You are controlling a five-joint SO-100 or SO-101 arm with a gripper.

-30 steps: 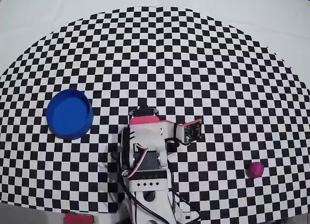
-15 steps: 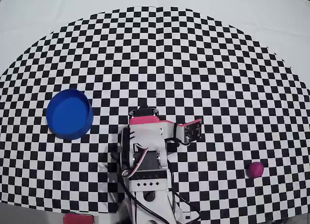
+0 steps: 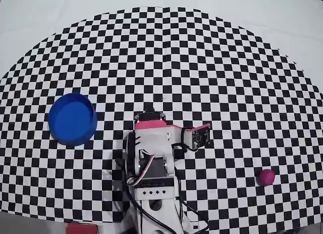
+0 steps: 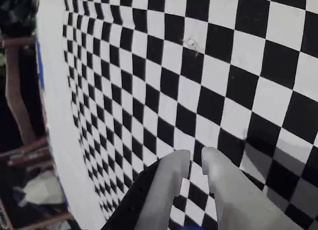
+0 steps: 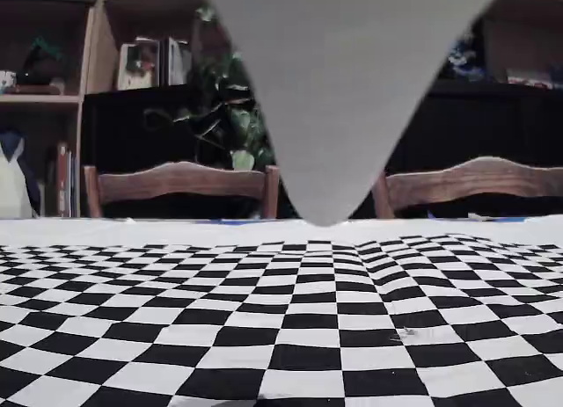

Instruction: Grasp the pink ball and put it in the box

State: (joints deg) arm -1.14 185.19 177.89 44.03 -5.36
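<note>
In the overhead view the pink ball [image 3: 266,177] lies on the checkered cloth at the lower right, alone. The box [image 3: 72,118], a round blue container, stands at the left with nothing in it. My arm [image 3: 151,158] sits folded at the bottom centre, between the two and far from both. In the wrist view my gripper [image 4: 195,158] points down at the cloth. Its two grey fingers [image 4: 171,185] stand almost together with nothing between them. Neither ball nor box shows in the wrist view or the fixed view, except the box's blue edge at the bottom of the wrist view.
The checkered cloth [image 3: 166,57] ends in a curved edge, with plain white table [image 3: 45,11] beyond it. In the fixed view a blurred grey wedge [image 5: 334,99] hangs from the top centre. Wooden chairs [image 5: 180,183] and shelves stand behind the table.
The wrist part with the camera has turned slightly at the arm's right side. Ball and box have not moved.
</note>
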